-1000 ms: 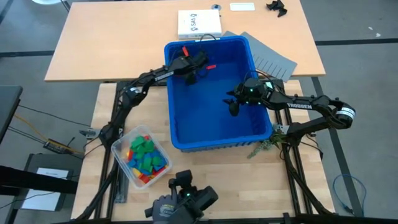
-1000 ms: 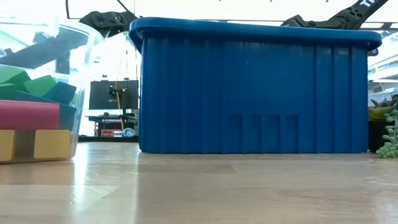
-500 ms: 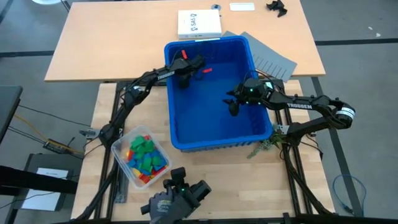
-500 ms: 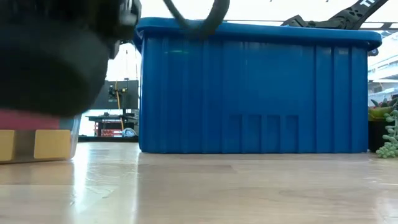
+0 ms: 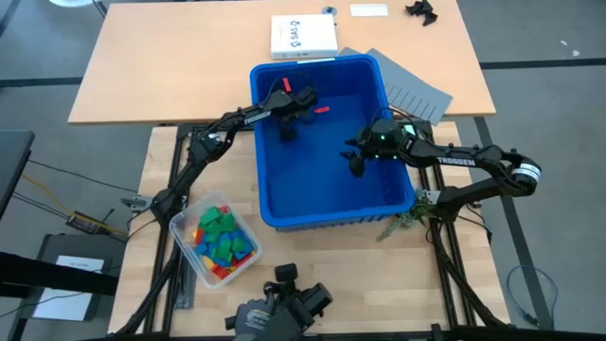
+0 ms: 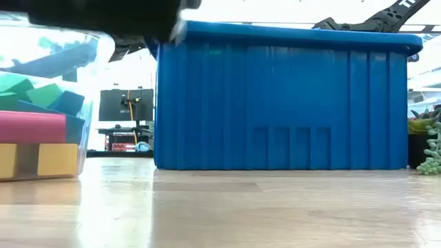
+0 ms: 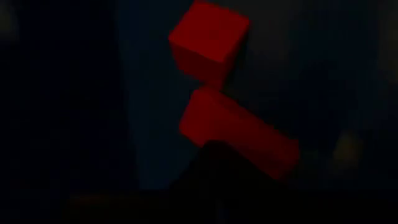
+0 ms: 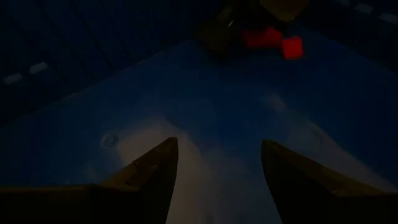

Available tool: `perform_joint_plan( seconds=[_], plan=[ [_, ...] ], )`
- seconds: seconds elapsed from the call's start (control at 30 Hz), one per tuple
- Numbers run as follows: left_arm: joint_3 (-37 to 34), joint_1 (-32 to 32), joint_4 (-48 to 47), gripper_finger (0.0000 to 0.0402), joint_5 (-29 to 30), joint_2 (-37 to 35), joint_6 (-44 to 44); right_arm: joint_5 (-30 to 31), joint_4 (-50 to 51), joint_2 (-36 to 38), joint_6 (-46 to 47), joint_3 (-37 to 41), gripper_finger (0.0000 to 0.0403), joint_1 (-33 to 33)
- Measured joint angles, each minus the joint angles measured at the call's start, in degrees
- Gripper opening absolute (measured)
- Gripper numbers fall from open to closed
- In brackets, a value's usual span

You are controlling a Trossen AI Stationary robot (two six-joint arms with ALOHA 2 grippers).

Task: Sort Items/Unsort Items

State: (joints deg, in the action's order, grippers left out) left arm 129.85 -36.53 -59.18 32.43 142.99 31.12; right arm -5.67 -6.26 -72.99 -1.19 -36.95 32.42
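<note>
One clear tub (image 5: 216, 238) of mixed blocks (image 5: 220, 235) nearest; in the one blue bin (image 5: 327, 142), right gripper (image 5: 355, 161) spread, empty; left gripper (image 5: 293, 116) closed, empty, beside two red blocks (image 7: 214, 81) at the far wall

You get the high view straight down on the blue bin (image 5: 331, 142) and both arms. Your low view sits at table height, close and level against the bin's front wall (image 6: 282, 96). The left wrist camera hangs just above two red blocks (image 7: 233, 134). The right wrist camera faces across the bin floor and shares those blocks (image 8: 273, 37), farther off.
</note>
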Motion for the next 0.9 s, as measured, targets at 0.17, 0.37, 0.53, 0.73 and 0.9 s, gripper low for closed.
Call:
perform_joint_plan(
  seconds=[0.17, 0.37, 0.53, 0.73, 0.9],
  plan=[
    [5.1, 2.5, -1.7, 0.0009, -10.7, -0.4, -5.2, 0.0, 0.3, 0.0, 0.0, 0.0, 0.0229, 0.0],
    [5.0, 4.1, -2.6, 0.0014, -11.8, -2.1, -15.0, 0.0, 0.9, 0.0, 0.0, 0.0, 0.0229, 0.0],
    [5.0, 2.5, -1.5, 0.0045, -18.9, -2.8, -27.3, 0.0, 1.0, 0.0, 0.0, 0.0, 0.0229, 0.0],
    [5.0, 0.0, 0.2, 0.0128, -22.7, -2.8, -38.3, 0.0, 1.3, 0.0, 0.0, 0.0, 0.0229, -0.1],
    [4.7, -0.2, 2.6, 0.0192, -22.7, -2.7, -45.1, 0.0, 1.4, 0.0, 0.0, 0.0, 0.0229, -0.1]
  ],
)
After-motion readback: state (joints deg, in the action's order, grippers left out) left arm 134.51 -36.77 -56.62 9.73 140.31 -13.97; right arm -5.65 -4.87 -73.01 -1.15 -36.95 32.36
